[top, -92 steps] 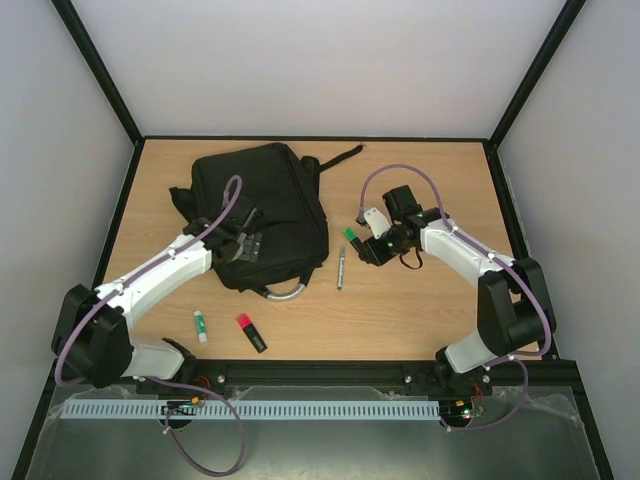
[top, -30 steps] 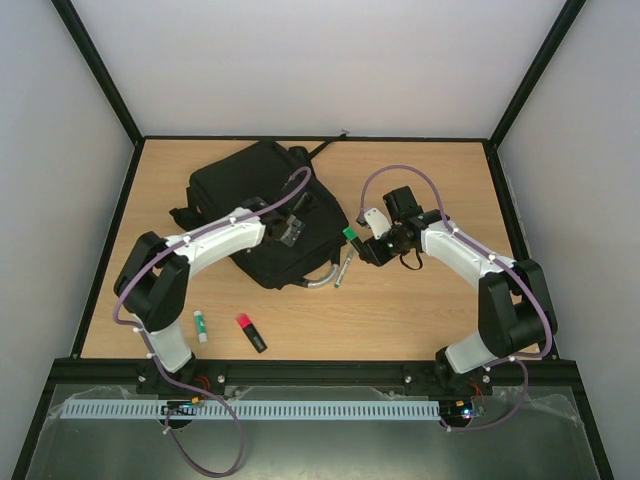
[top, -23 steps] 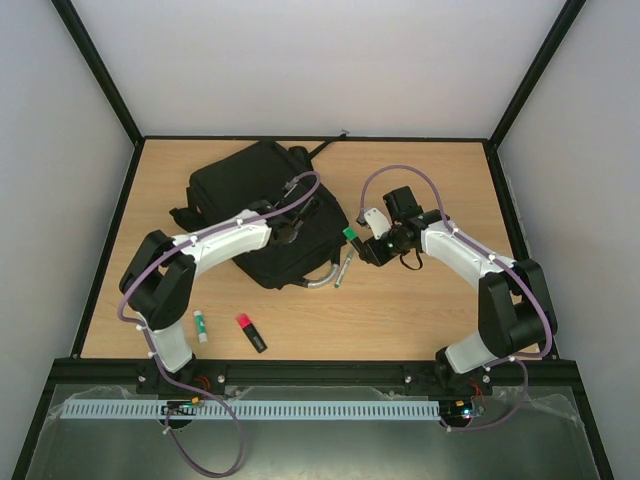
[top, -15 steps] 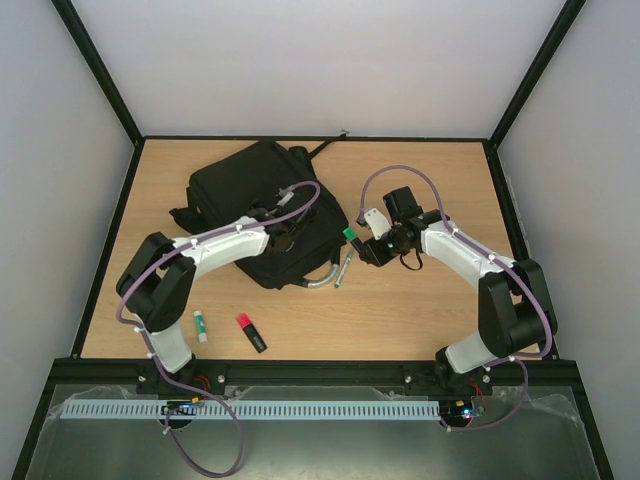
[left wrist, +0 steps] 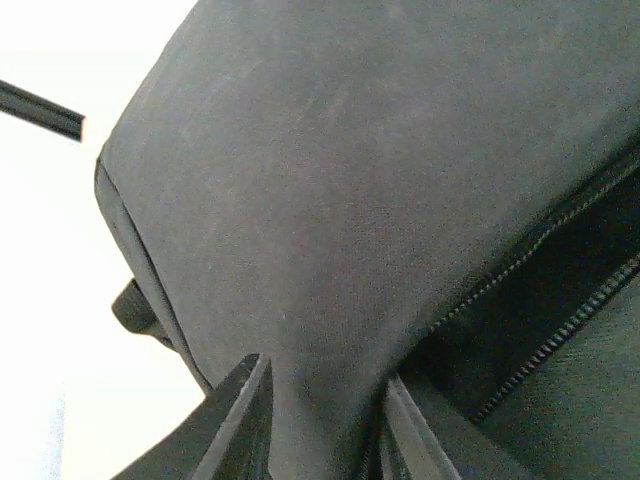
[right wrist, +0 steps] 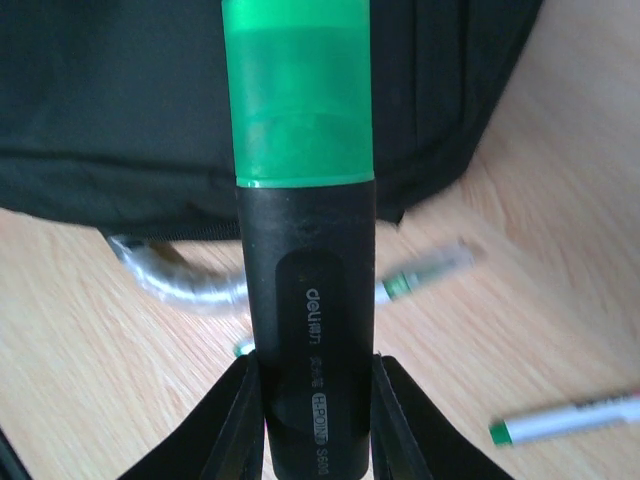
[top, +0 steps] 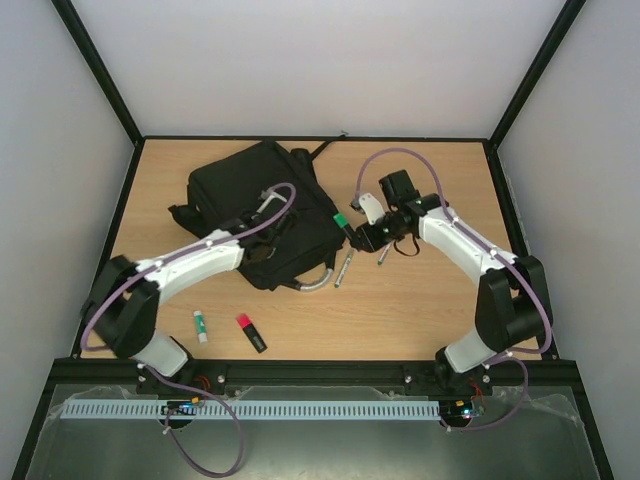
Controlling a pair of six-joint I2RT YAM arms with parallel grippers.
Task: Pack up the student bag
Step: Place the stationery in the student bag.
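Two changes: pinched student bag (left wrist: 330,180) fabric with left gripper (left wrist: 322,425), swung green highlighter (right wrist: 300,150) clamped in right gripper (right wrist: 315,420) nearer frame centre, so probably insertion next.

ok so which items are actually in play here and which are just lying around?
In play: student bag, pinched by left end effector; green highlighter in right end effector.
Lying about: pen, second pen, red highlighter, small white stick.
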